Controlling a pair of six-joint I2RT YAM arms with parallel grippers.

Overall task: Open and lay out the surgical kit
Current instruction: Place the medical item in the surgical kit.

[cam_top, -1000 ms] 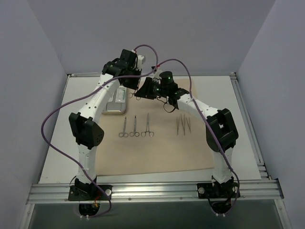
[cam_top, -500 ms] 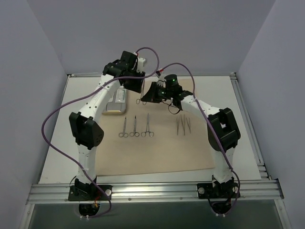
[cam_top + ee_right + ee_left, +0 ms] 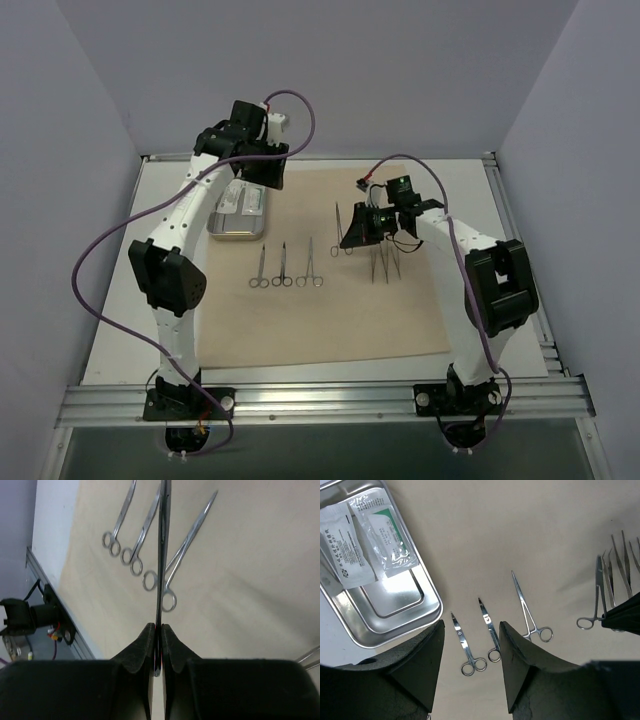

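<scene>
Looking down, we see the big beige cloth [image 3: 330, 310] spread flat on the white table [image 3: 120, 300]. Our left gripper [image 3: 470, 665] hangs over the cloth's 11 o'clock corner. Its jaws stand partly apart and hold nothing. Our right gripper [image 3: 159, 645] is above the cloth at about 2 o'clock from the middle. It is squeezed tight on one thin steel tool [image 3: 162, 555], which sticks straight out between the fingers.

The steel tray [image 3: 237, 212] sits at the cloth's edge, at 10 o'clock. Near the middle of the cloth lie three scissor tools [image 3: 285, 268], side by side, with their rings toward 6 o'clock. The tweezers [image 3: 385, 262] lie close together at 3 o'clock from that row, and the thin steel tool hangs between the row and the tweezers. Two clear packets [image 3: 365, 540] rest inside the tray at one end.
</scene>
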